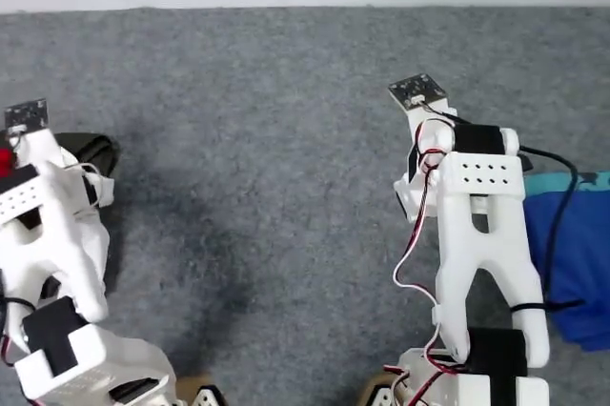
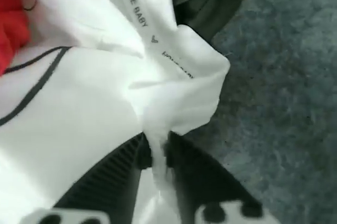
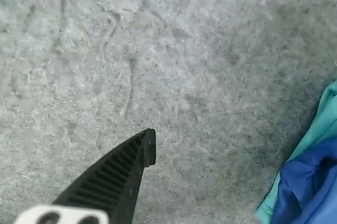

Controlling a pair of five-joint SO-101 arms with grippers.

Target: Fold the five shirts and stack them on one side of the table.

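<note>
**Open middle, cluttered edges**

Down the middle the grey bench [image 1: 257, 139] lies bare, giving broad passage. A white shirt [image 2: 79, 108], pinched in the left gripper [image 2: 158, 153], crowds the left edge. A blue shirt [image 1: 572, 263] blocks the right edge.

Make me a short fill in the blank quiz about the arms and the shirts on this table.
1. The left pincer is ___ on the white shirt.
2. The blue shirt lies next to the ___ arm.
3. The table has a ___ cover.
Missing words: shut; right; grey.
</note>
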